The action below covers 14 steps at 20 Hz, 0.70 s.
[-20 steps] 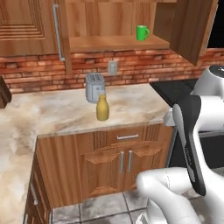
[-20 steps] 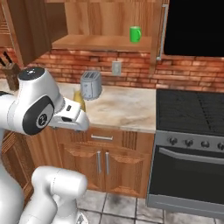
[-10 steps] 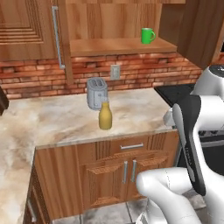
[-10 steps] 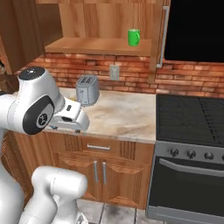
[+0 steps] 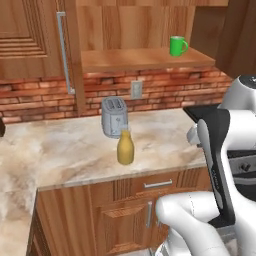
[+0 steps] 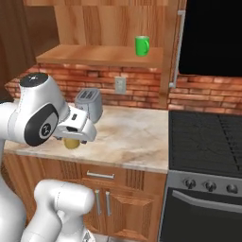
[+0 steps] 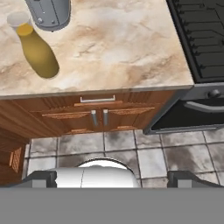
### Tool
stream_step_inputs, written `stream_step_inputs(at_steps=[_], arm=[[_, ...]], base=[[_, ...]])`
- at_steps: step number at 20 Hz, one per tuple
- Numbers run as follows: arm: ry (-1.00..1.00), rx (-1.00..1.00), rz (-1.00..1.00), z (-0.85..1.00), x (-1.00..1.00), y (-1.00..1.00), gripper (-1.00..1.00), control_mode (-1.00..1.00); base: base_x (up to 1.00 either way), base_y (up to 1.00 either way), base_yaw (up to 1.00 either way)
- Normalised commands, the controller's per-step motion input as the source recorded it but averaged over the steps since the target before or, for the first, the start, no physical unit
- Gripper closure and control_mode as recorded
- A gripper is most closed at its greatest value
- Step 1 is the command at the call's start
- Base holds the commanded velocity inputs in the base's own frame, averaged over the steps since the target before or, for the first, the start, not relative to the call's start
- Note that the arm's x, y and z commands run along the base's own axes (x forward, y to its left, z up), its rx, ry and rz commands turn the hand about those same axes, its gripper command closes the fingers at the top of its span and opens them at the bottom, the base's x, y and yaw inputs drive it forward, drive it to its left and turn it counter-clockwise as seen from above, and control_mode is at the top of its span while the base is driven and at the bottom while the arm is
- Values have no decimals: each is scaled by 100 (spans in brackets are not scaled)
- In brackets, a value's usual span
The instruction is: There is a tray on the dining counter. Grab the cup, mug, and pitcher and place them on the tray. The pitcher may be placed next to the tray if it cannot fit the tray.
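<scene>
Closer now than half a second back, the whole kitchen has grown in both base views as the base rolled toward the counter; the things on it have kept their places against one another.

The pitcher (image 5: 125, 148) is a mustard-yellow bottle shape with a round body, a narrower neck and a pale top. It stands upright on the marbled counter (image 5: 65, 150), near the front edge and just in front of the grey toaster (image 5: 114, 116), so close that I cannot tell whether they touch. In the hand view the pitcher (image 7: 36, 50) sits toward the counter's front edge, with the toaster (image 7: 49, 13) cut off by the top of the picture. In the right base view the arm covers most of the pitcher (image 6: 72, 142); a yellow sliver of its base peeks out below the white wrist.

The mug (image 5: 177, 46) is bright green with a loop handle on its side, upright on the open wooden shelf (image 5: 125, 60) above the counter, toward the shelf's right end. From the right base view the mug (image 6: 142, 46) shows its handle plainly.

The gripper (image 7: 112, 178) is empty and spread wide, its two dark fingertips far apart at the bottom of the hand view, looking down on the drawer front (image 7: 94, 103), the cabinet doors and the tiled floor (image 7: 144, 153). A black stove (image 6: 205, 142) adjoins the counter's right end, and an outlet (image 5: 136, 89) sits on the brick wall behind the toaster.
</scene>
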Motion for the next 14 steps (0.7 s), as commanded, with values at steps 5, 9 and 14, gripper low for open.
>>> stream_step_inputs(at_steps=[5,9,14], arm=[[0,0,0,0,0,0,-100,100],[0,0,0,0,0,0,-100,100],[0,0,0,0,0,0,-100,100]], base=[[52,0,0],[37,-2,0],[39,-1,0]])
